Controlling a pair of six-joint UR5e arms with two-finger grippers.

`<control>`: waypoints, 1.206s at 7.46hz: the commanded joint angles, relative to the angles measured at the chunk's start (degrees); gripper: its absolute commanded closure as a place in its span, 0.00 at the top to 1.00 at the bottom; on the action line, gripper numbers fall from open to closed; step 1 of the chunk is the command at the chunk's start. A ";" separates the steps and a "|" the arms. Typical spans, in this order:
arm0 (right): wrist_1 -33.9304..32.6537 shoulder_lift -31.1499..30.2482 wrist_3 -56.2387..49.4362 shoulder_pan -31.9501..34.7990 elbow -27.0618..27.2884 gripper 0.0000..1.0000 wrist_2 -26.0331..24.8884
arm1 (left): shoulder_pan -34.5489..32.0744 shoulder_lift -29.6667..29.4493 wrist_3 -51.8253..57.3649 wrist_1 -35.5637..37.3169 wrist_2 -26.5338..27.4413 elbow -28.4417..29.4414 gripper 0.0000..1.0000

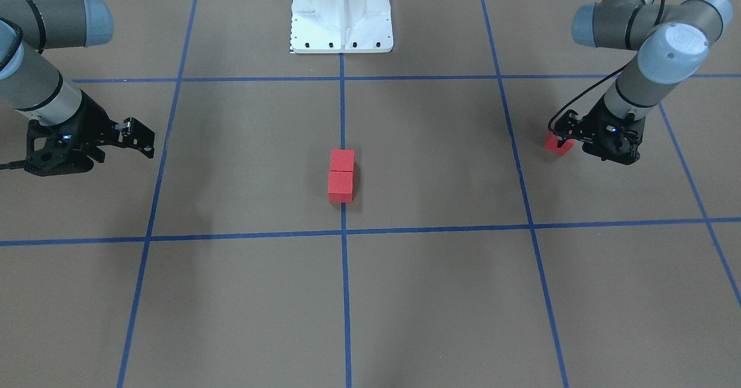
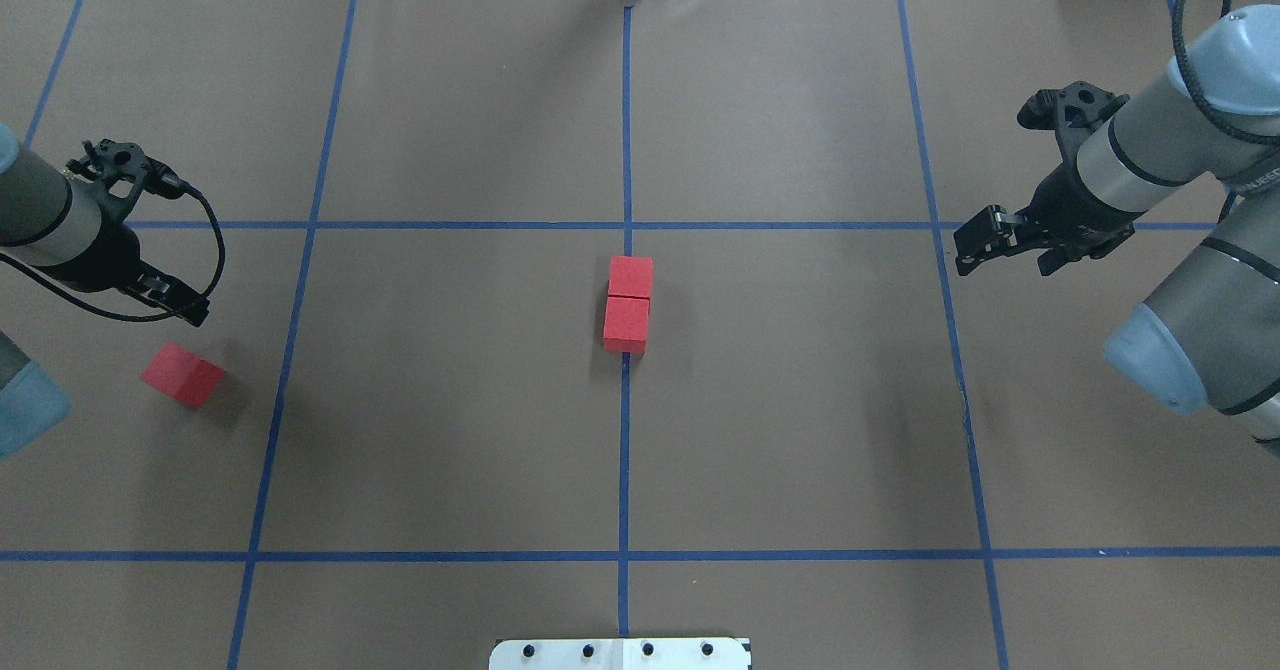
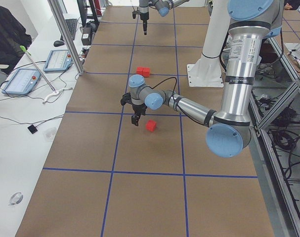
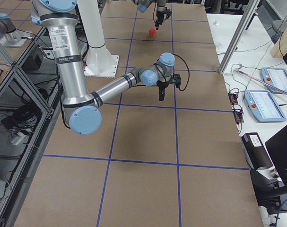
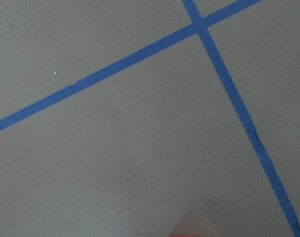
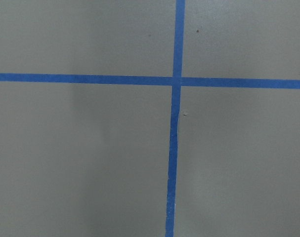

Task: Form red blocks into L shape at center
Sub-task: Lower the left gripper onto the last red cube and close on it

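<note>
Sitting clear overhead, lone red block (image 2: 182, 374) half-hidden from front behind left gripper (image 2: 185, 305), right gripper (image 2: 972, 248) afar, both spread wide

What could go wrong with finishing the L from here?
The third red block sits skewed to the grid, near the left gripper but not in it. A grasp across its corners might slip. Setting it down, it could nudge the two touching blocks at the center off their line, or land askew and spoil the L.
</note>
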 commanded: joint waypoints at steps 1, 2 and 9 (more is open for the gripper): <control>0.00 0.02 0.06 -0.09 -0.07 1.00 0.00 | 2.93 0.08 -6.31 -4.90 0.06 1.85 0.99; 0.00 0.02 -0.02 -0.09 -0.07 1.00 0.00 | 4.60 0.25 -7.14 -8.33 0.23 3.25 0.99; 0.00 0.02 -0.02 -0.09 -0.07 1.00 0.00 | 5.41 2.62 -7.41 -11.09 0.06 3.36 0.99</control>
